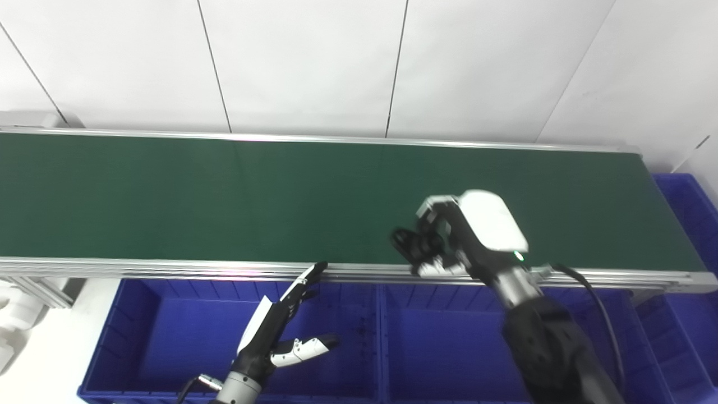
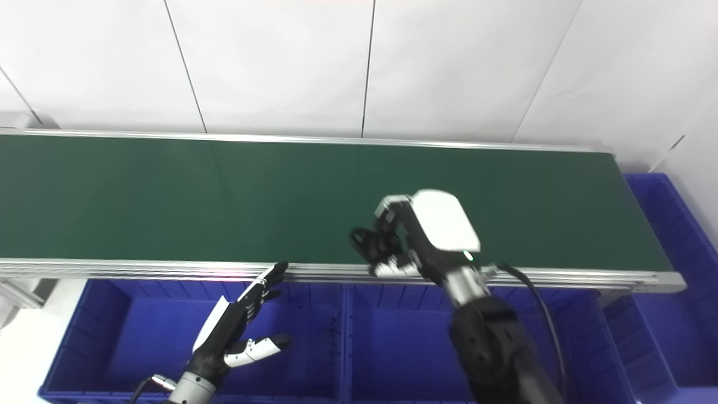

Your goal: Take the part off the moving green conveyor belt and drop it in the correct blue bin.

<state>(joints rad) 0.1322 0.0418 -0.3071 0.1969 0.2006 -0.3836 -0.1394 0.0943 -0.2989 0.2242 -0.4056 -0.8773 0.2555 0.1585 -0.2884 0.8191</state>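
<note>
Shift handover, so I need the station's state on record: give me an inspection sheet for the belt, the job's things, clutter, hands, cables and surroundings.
Surface: green conveyor belt with metal side rails, bare where visible.
Job's things: blue bins along the near rail, another blue bin at the belt's right end; no loose part on the belt.
Clutter: nothing seen.
Hands: left hand open, fingers spread above a near bin; right hand curled over the belt's near edge, something dark at its fingers, a held part not confirmable.
Cables: black cable looping from the right wrist.
Surroundings: white panelled wall behind the belt.
</note>
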